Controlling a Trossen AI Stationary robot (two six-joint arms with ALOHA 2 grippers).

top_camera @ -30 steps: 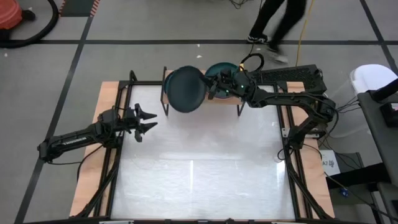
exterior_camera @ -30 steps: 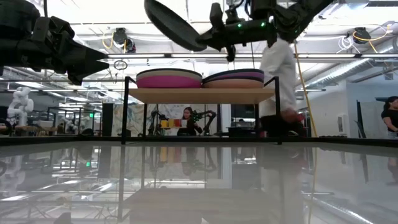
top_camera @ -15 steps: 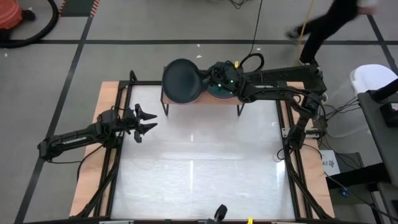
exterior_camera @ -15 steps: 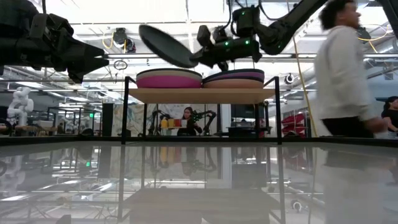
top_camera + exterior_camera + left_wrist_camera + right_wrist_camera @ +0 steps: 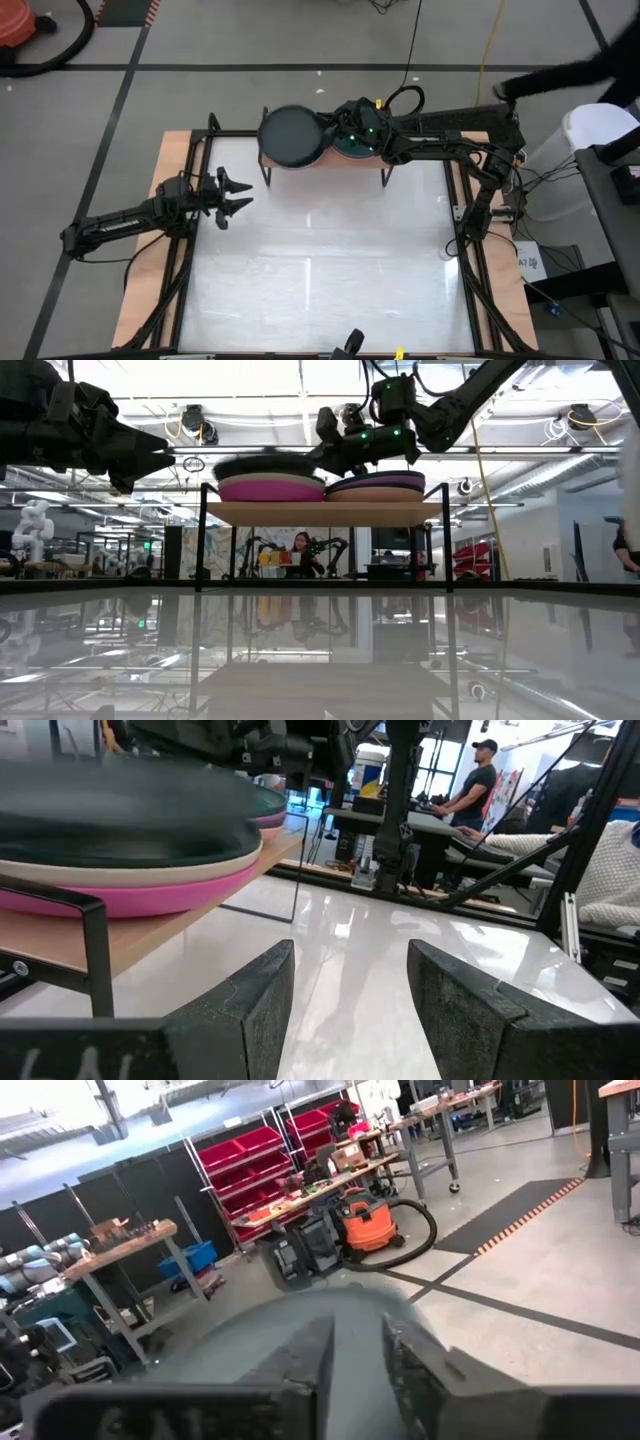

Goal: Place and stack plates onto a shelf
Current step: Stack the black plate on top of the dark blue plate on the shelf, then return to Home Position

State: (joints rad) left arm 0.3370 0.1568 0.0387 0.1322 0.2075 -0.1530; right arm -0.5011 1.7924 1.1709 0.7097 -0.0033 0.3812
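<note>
A dark grey plate (image 5: 288,136) lies about level over the left stack of beige and magenta plates (image 5: 272,488) on the light-wood shelf (image 5: 320,512); whether it rests on the stack I cannot tell. My right gripper (image 5: 328,137) is opening around its rim, reaching over the right stack, which is topped by a teal plate (image 5: 352,146). In the low view that right stack (image 5: 380,485) shows purple and pale layers. My left gripper (image 5: 237,195) waits open above the table's left side, pointing right, across the tabletop in front of the shelf. My right gripper is letting go of the dark grey plate at its rim (image 5: 352,1302) on the side toward the right stack, the two fingers (image 5: 305,1355) parting. The fingers come nearly level from the table's right. The plate (image 5: 262,463) lies flat, close over the left stack.
The shelf's thin black legs (image 5: 203,540) stand on the glossy white tabletop (image 5: 320,250) near its far edge. People are in the room beyond the table. A dark sleeve or leg (image 5: 570,75) passes on the floor at the far right. Open tabletop lies in front of the shelf.
My right gripper has carried the dark grey plate toward the table's far left and down. The plate, held high and tilted a second ago, has levelled out and come down onto or just over the left stack. A person behind the table has walked off to the right.
</note>
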